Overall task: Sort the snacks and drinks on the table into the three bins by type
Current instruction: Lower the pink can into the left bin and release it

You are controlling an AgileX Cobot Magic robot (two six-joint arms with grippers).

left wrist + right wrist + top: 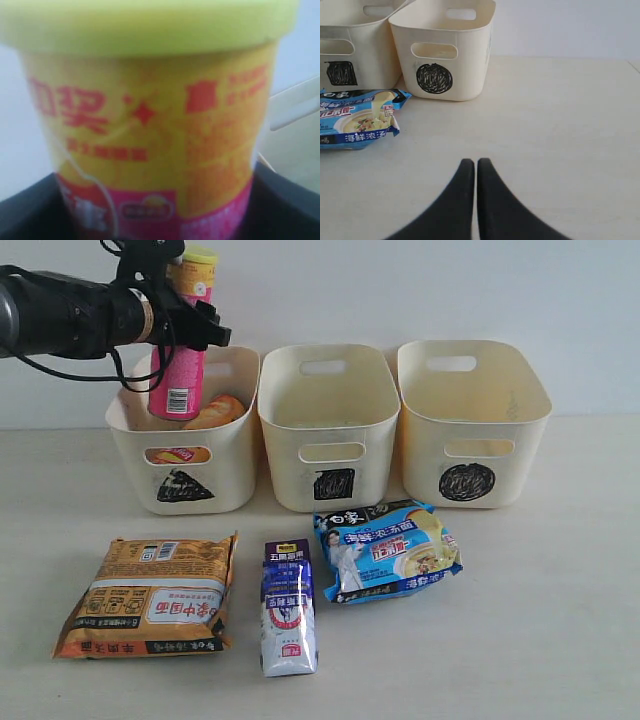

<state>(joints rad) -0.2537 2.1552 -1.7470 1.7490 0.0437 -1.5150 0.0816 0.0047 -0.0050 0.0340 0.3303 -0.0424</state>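
My left gripper (190,318) is shut on the pink chip can with a yellow lid (180,380), holding it near its top. The can stands upright with its lower end inside the triangle bin (228,465). Up close, the can (150,125) fills the left wrist view between the dark fingers (30,210). A yellow chip can (216,412) lies in the same bin. The square bin (285,455) and circle bin (420,470) stand to its right. On the table in front lie the orange-brown noodle packet (150,597), the purple-white drink pouch (288,608) and the blue noodle packet (388,550). My right gripper (476,162) is shut, well above bare table.
The right wrist view shows the circle bin (470,60), the square bin (370,55) and the blue noodle packet (357,120) ahead of the gripper. A pale wall rises behind the bins. The left arm's black cables (60,365) hang at the far left.
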